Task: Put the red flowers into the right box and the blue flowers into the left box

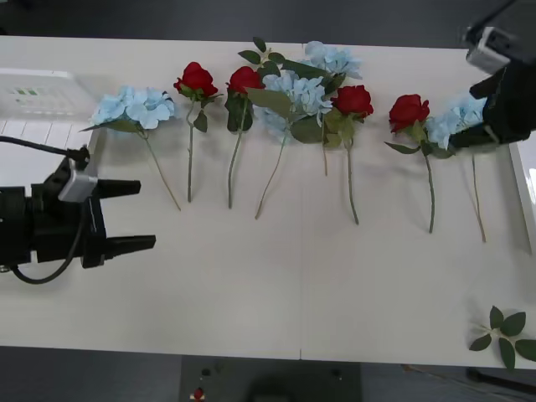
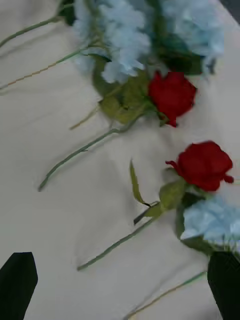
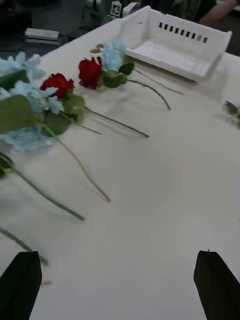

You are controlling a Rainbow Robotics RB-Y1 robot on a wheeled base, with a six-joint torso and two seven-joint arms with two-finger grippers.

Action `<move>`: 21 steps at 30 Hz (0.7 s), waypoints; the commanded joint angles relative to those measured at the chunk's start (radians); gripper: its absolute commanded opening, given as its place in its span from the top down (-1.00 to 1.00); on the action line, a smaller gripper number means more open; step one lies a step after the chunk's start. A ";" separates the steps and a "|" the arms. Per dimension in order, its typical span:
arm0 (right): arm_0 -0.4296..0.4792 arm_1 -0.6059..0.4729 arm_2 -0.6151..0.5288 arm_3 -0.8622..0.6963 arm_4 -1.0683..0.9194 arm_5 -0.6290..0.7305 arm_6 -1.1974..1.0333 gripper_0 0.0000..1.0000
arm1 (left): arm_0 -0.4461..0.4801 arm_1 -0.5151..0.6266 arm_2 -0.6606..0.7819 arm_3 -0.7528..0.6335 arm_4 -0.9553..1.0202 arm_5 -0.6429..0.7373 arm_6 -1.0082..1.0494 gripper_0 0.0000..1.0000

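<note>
Several red flowers lie in a row on the white table, among them one (image 1: 196,79) at the left and one (image 1: 408,110) near the right. Blue flowers lie among and beside them: one (image 1: 134,106) at the left, a cluster (image 1: 297,92) in the middle, one (image 1: 456,119) at the right. My right gripper (image 1: 490,121) hovers over that rightmost blue flower (image 2: 215,220); it is open (image 2: 120,290), with a red flower (image 2: 205,165) just beyond. My left gripper (image 1: 126,215) stands open (image 3: 120,287) above bare table at the left. The left box (image 1: 38,96) sits at the far left, the right box (image 1: 528,180) at the right edge.
A loose green leaf sprig (image 1: 505,331) lies at the table's front right corner. In the left wrist view the right box (image 3: 175,42) shows as a white slotted crate across the table. The front half of the table is bare.
</note>
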 commanded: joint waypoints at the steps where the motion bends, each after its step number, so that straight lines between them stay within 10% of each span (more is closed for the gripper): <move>1: -0.057 -0.002 0.027 -0.012 0.059 0.001 -0.233 -1.00 | 0.070 0.134 0.001 -0.108 -0.027 -0.121 0.166 -0.76; 9: -0.118 -0.051 0.294 0.001 0.346 -0.004 -0.834 -1.00 | 0.032 0.173 -0.054 -0.130 -0.248 -0.223 0.609 -0.76; 21: -0.119 -0.033 0.446 0.228 0.510 -0.110 -1.032 -1.00 | -0.075 0.131 -0.207 -0.012 -0.490 -0.443 1.039 -0.76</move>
